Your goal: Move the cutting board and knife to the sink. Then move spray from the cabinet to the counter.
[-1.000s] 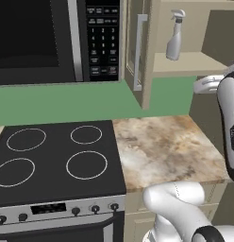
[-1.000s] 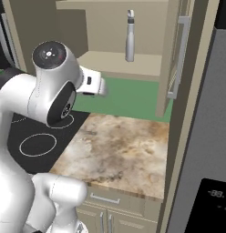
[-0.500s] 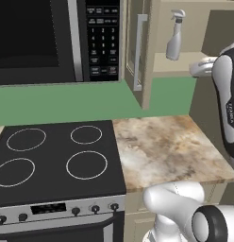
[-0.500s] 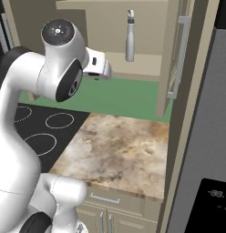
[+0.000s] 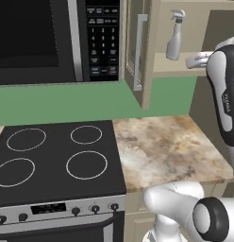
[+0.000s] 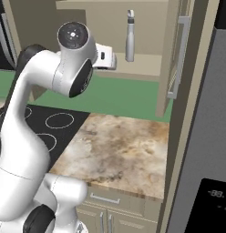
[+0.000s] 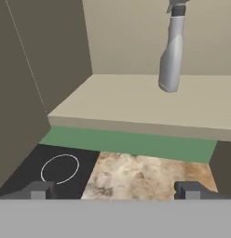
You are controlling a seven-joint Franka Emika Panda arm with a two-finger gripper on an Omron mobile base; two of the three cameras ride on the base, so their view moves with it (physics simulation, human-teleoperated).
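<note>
The spray stands upright on the shelf of the open cabinet. My gripper is open, and both dark fingertips are apart with nothing between them. It hovers in front of the shelf edge, slightly below the bottle's base and short of it. In the hand view the spray is up and to the right. The white hand sits just right of the bottle in the left base view. The counter lies below. The cutting board, knife and sink are out of view.
The cabinet door hangs open left of the shelf, with its silver bar handle. A black stovetop adjoins the counter under a microwave. A tall dark appliance bounds the right side.
The arm has lifted and swung the hand up towards the cabinet shelf, closer to the spray. The jaws stayed open.
</note>
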